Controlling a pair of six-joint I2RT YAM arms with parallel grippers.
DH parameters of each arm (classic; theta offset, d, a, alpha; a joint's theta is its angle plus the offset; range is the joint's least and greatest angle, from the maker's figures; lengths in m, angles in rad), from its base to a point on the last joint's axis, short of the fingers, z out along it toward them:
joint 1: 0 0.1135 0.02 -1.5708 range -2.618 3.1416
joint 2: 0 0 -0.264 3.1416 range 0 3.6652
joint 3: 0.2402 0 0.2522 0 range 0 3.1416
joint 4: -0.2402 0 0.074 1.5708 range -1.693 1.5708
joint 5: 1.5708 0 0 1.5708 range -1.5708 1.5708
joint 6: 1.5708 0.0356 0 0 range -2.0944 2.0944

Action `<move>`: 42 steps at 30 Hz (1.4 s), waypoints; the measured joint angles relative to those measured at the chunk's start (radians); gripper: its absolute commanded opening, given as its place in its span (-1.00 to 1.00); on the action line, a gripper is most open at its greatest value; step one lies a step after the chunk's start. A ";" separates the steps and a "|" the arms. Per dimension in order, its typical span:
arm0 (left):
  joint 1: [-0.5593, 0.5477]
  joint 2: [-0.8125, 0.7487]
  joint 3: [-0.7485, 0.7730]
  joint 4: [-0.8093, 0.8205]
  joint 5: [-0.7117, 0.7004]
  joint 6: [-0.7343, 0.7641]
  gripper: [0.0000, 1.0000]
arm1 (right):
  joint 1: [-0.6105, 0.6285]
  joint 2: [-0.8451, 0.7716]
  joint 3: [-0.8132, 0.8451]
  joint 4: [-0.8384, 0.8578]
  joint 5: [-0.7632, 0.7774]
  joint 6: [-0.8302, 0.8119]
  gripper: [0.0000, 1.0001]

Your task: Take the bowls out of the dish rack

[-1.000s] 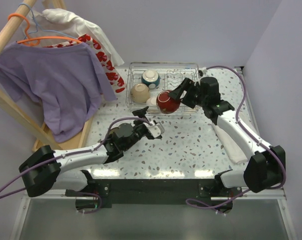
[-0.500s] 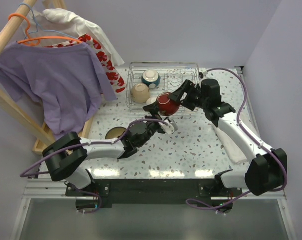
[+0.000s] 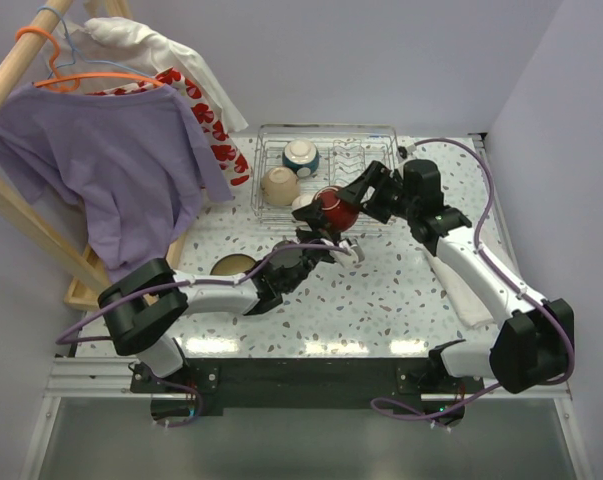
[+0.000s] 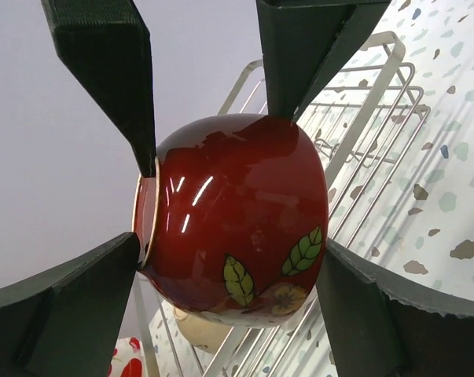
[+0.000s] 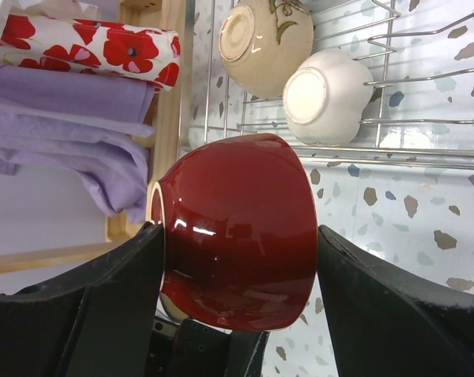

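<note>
In the top view the right gripper (image 3: pixel 347 203) is clamped on the dark red bowl (image 3: pixel 331 208) and holds it on its side in the air, over the near edge of the dish rack (image 3: pixel 326 127). The left gripper (image 3: pixel 331 243) reaches up from over the surface (image 3: pixel 381 290), just under that bowl. Inside the rack lie the tan bowl (image 3: pixel 279 186) and, behind it, the teal-and-white bowl (image 3: pixel 301 155). A lone bowl (image 3: pixel 231 266) stands upright on the surface beside the left arm — already out of the rack.

In the left wrist view the dark red bowl, with painted leaves on its outside, fills the frame. The left gripper's own fingers (image 4: pixel 64 306) stand wide on either side of it, one by the rim and one by the wall. I cannot tell whether they touch it yet. The right gripper's fingers (image 4: pixel 111 78) come in from above and pinch it.

In the right wrist view the bowl sits firmly between the right gripper's two fingers. Beyond it the white bowl (image 5: pixel 323 94) sits upside down in the rack, just beside the tan one.

This looks like a hand-over from right to left — the grip has not yet changed over. By my count one bowl is unloaded, one is on its way, and three wait in the rack. I see no sixth, so well over half the job remains.
</note>
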 measured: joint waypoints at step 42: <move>-0.063 0.094 -0.104 0.266 -0.101 0.301 0.79 | 0.002 -0.009 -0.073 0.057 -0.040 0.061 -1.00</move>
